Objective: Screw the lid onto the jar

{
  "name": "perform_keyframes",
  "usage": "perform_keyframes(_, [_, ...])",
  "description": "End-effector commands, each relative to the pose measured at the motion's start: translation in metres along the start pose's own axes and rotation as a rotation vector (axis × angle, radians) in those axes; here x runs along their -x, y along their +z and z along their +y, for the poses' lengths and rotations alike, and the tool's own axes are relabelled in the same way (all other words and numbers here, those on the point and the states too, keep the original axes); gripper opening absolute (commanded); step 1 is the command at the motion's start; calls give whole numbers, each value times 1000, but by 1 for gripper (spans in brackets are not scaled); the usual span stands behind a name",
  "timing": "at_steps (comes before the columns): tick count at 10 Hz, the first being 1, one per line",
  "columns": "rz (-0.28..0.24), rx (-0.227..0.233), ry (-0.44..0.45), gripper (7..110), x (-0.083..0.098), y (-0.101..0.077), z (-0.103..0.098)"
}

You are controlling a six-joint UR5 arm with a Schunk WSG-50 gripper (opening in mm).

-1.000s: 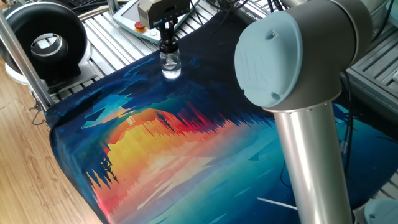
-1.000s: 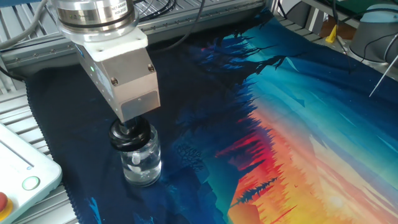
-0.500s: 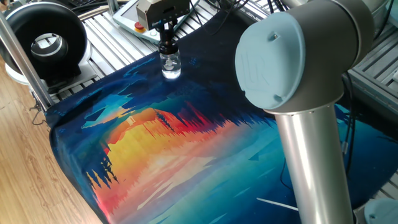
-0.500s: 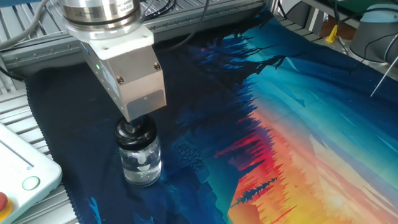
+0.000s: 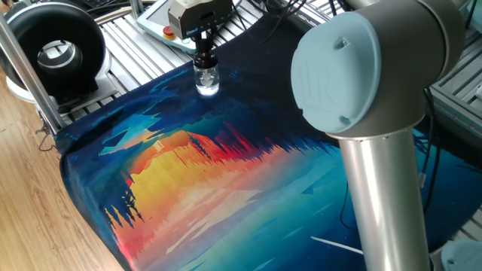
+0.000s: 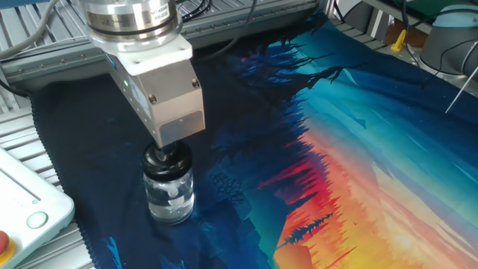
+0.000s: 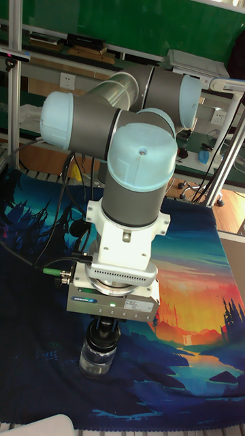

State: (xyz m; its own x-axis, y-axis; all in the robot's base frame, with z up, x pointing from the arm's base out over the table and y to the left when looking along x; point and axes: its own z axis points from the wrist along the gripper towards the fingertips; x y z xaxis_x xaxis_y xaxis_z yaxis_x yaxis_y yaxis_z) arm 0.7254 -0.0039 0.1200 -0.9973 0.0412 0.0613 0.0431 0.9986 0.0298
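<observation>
Tall fixed view is showing the two-finger gripper [image 7: 103, 328] clenching the small black rounded lid [image 6: 166, 160] directly below it, pressing it on the tiny clear glass jar [image 6: 171, 196], probably so the threads are meeting straight.

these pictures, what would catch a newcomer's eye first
The vivid sunset-and-forest printed cloth covering the table stands out first, with the big grey and pale blue robot arm looming in front in one fixed view. At the cloth's dark far corner, the gripper comes straight down onto the black lid atop the small glass jar, which stands upright.
</observation>
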Motion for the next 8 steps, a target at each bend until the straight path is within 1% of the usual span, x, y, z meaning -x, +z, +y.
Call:
perform_keyframes(1, [-4,24,7,7,-5,-4,2])
perform_keyframes(3, [-14,25,15,7,-5,1,3])
perform_keyframes(4, [-28,25,18,7,-3,5,3])
perform_keyframes(5, [-36,23,18,7,-1,6,2])
perform_keyframes(6, [-55,14,20,7,4,5,-1])
perform_keyframes(8, [-65,18,22,7,7,3,0])
